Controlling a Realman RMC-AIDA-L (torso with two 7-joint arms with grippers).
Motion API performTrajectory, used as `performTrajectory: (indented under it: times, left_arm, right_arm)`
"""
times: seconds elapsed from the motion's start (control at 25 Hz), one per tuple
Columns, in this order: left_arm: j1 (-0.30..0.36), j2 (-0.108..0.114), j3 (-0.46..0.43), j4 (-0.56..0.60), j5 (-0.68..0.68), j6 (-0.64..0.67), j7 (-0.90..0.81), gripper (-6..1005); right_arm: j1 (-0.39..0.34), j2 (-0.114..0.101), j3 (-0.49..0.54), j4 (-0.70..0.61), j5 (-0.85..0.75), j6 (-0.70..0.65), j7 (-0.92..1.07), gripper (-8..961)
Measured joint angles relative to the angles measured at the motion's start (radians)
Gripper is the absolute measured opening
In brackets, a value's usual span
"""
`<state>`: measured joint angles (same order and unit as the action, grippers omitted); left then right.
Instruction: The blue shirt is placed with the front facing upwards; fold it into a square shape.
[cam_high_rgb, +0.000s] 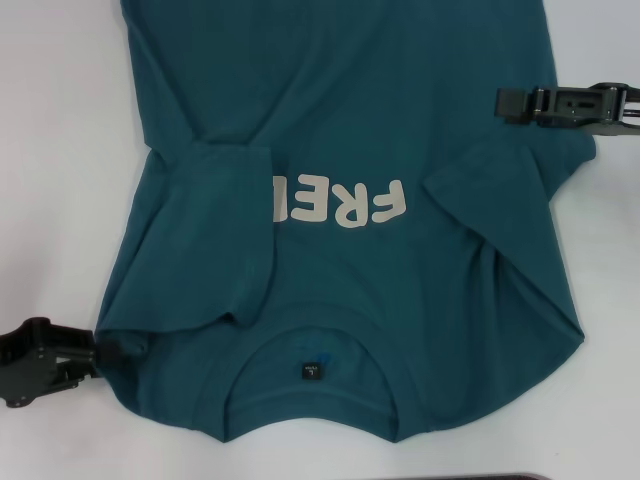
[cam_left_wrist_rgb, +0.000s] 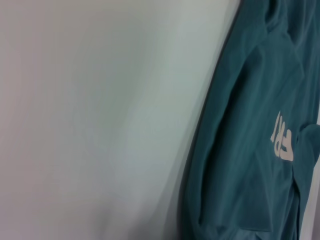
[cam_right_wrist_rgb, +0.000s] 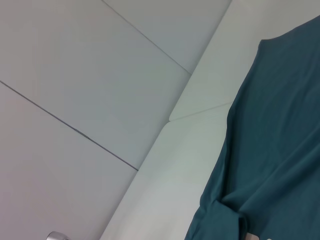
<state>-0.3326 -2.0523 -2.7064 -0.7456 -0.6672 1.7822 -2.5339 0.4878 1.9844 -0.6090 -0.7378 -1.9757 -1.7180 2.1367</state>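
Observation:
The blue shirt (cam_high_rgb: 350, 120) lies flat on the white table, front up, with its collar nearest me and a small dark neck label (cam_high_rgb: 311, 370). Both sleeves are folded inward over the chest. The left sleeve (cam_high_rgb: 210, 240) covers part of the pale letters (cam_high_rgb: 345, 205), so only "FRE" shows. My left gripper (cam_high_rgb: 97, 350) sits low at the shirt's near left shoulder edge, touching the bunched fabric. Farther up, my right gripper (cam_high_rgb: 503, 103) reaches in over the shirt's right side. The left wrist view shows the shirt (cam_left_wrist_rgb: 250, 150) with part of the lettering, and its edge (cam_right_wrist_rgb: 280, 125) appears in the right wrist view.
The white table (cam_high_rgb: 60, 150) extends on both sides of the shirt. A thin dark strip (cam_high_rgb: 500, 477) shows at the near edge of the head view. In the right wrist view, pale wall panels (cam_right_wrist_rgb: 100, 75) rise behind the table's far edge.

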Motion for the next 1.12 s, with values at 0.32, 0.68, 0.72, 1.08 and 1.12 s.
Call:
performTrajectory:
  times: [0.32, 0.68, 0.72, 1.08, 1.12]
  left_arm:
    - [-0.005, 0.003, -0.005, 0.000, -0.017, 0.064, 0.036, 169]
    - [-0.009, 0.010, -0.018, -0.005, -0.079, 0.160, 0.099, 38]
    - [-0.009, 0.010, -0.018, -0.003, -0.083, 0.160, 0.099, 38]
    - [-0.028, 0.009, -0.043, 0.000, -0.089, 0.125, 0.090, 37]
    - [-0.033, 0.009, -0.045, 0.000, -0.089, 0.122, 0.090, 37]
  right_arm:
    - [0.000, -0.004, -0.004, 0.010, -0.005, -0.006, 0.000, 747]
    - [-0.017, -0.068, -0.007, 0.052, -0.022, -0.087, 0.024, 747]
    - [-0.020, -0.078, -0.008, 0.052, -0.036, -0.097, 0.033, 747]
    - [-0.054, -0.166, 0.024, 0.043, -0.253, -0.215, 0.135, 747]
    - [-0.058, -0.171, 0.027, 0.044, -0.268, -0.211, 0.148, 747]
